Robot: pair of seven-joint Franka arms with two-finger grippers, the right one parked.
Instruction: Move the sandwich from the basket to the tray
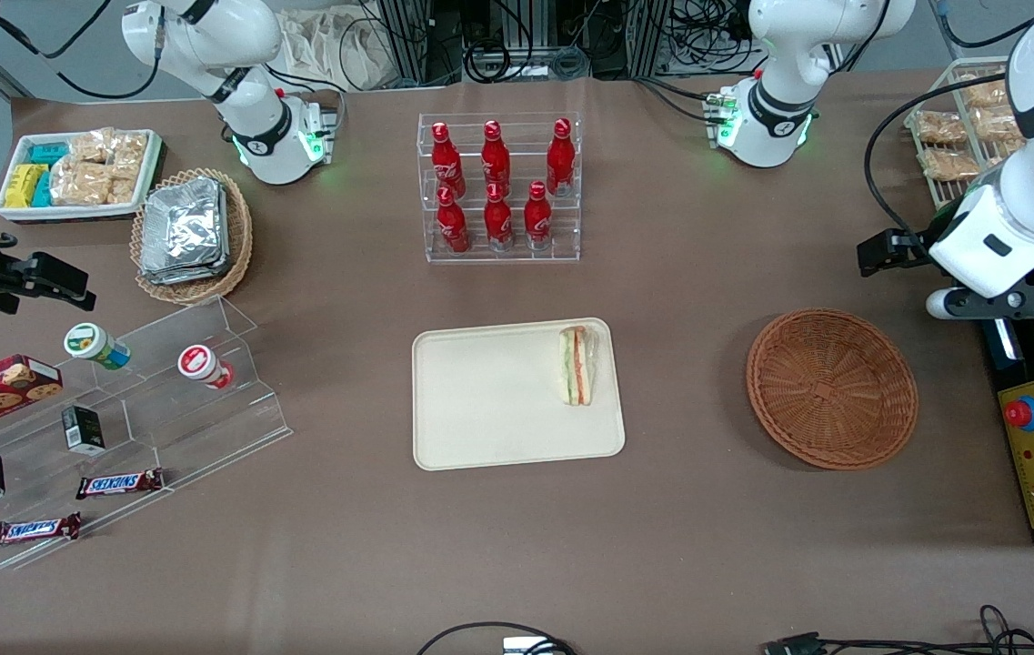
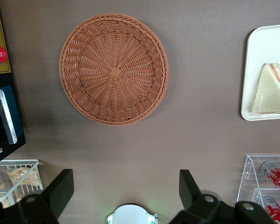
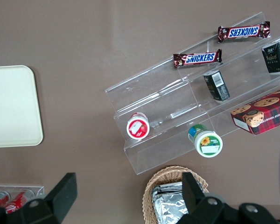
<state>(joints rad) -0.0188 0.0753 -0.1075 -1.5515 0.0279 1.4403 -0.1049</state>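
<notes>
- Sandwich (image 1: 577,366), front view: the wrapped wedge lies on the cream tray (image 1: 480,400), close to the rim at the working arm's end. The reddish-brown wicker basket (image 1: 831,388) sits bare on the bench (image 1: 680,546), well apart from the tray. The left arm's hand (image 1: 898,250) is raised near the bench edge at the working arm's end, farther from the camera than the basket, with nothing visible between its fingers.
- Left wrist view: the hand (image 2: 126,196) hangs high over the bench with its two dark fingers (image 2: 60,189) spread wide and released, holding nothing. The basket (image 2: 114,69) is empty below it; the sandwich (image 2: 272,89) rests inside the tray (image 2: 254,70), near its rim.
- Right wrist view: only one end of the tray (image 3: 11,107) shows, beside the clear stepped rack (image 3: 177,116) of snacks.
- Judgement: the placing looks complete. The remaining risk is small: the sandwich sits near the rim, so a sweeping arm or a nudge to the tray could tip it onto the bench.
</notes>
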